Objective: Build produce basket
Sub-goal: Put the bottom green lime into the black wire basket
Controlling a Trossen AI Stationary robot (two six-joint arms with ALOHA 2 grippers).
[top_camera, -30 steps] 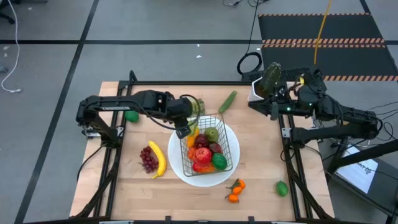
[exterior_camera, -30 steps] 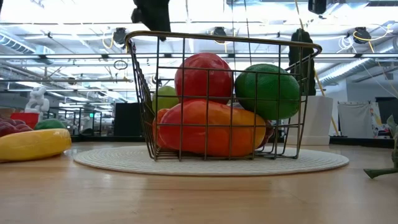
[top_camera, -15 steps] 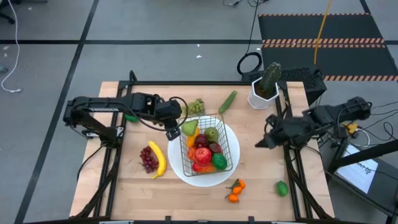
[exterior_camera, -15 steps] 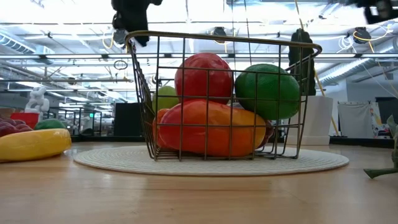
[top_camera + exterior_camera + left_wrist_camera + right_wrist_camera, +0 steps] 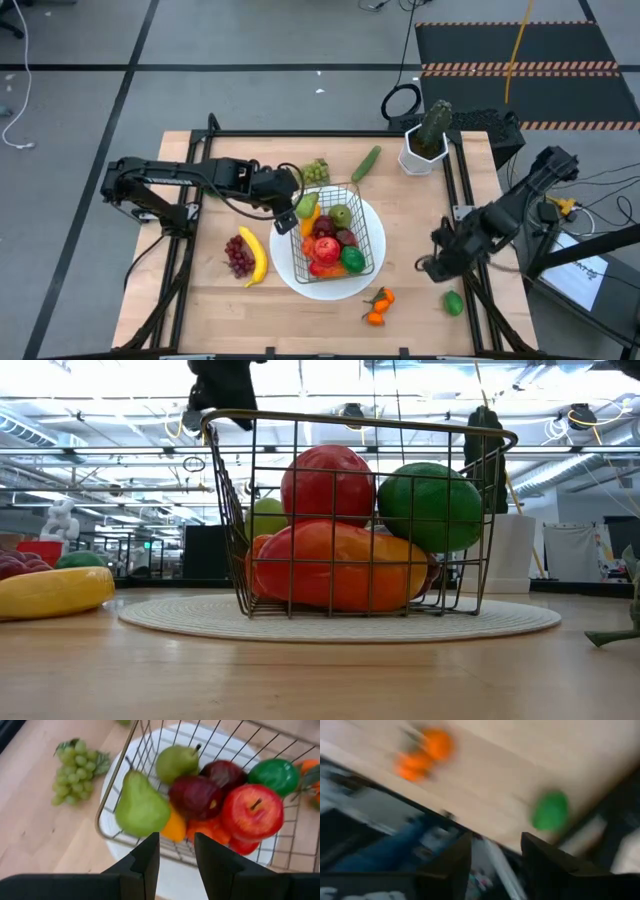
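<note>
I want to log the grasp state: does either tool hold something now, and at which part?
Nothing is held. The left tool is open and empty near the basket corner; the right tool is open and empty above the table edge.

Light wood table [image 5: 410, 290] on grey floor [image 5: 250, 90] crossed by dark tape lines. Beyond table's far right corner: black mat [image 5: 520, 45] with orange-striped edge, yellow cable [image 5: 517, 45] across it. Behind table, at table height: ceiling beams and bright strip lights [image 5: 120, 385], white curtain [image 5: 575, 550].
</note>
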